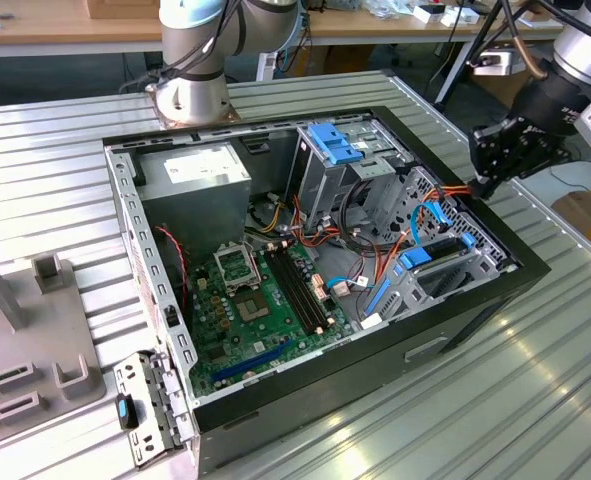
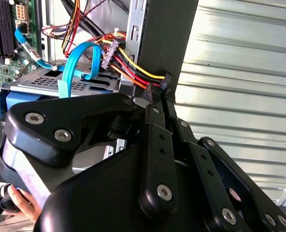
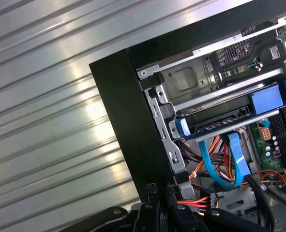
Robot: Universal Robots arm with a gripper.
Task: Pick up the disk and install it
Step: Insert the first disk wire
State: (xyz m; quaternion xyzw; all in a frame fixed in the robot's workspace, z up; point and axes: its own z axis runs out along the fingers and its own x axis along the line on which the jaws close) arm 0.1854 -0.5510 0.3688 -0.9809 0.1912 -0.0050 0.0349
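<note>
Already the flat silver-grey metal disk with blue rails (image 3: pixel 220 121) sits in the black computer case's (image 1: pixel 475 310) drive bay. Fingers together, the black claw (image 2: pixel 157 94) pinches the wire-bundle connector (image 2: pixel 166 82) at the case's edge, so cabling seems underway; mating it calls for careful alignment.

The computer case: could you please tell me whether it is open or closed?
Open. The computer case lies with no side panel on it, so the motherboard and the drive cage are exposed.
</note>
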